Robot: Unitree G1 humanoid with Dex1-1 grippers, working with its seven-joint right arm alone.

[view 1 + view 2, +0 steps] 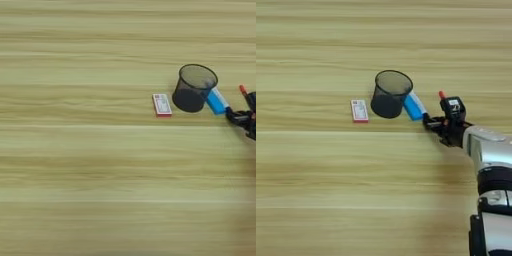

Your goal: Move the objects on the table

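Wide wood-grain table (316,200). Silver right arm (491,155) in from the right, gripper (437,114) just beside the black mesh cup (389,94); fingers apart or together, cannot tell. Blue-and-white object (415,106) lying flat beside the cup, partly behind it. Flat white box (359,110) left of the cup. Red tip (442,94) by the gripper. Best approached slowly, without nudging the cup. Box label unreadable.

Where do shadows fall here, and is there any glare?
Right eye view: a soft shadow dims the table beside the silver forearm; the mesh cup casts hardly any. Left eye view: that dimness shows at the right edge; no glare on the wood.
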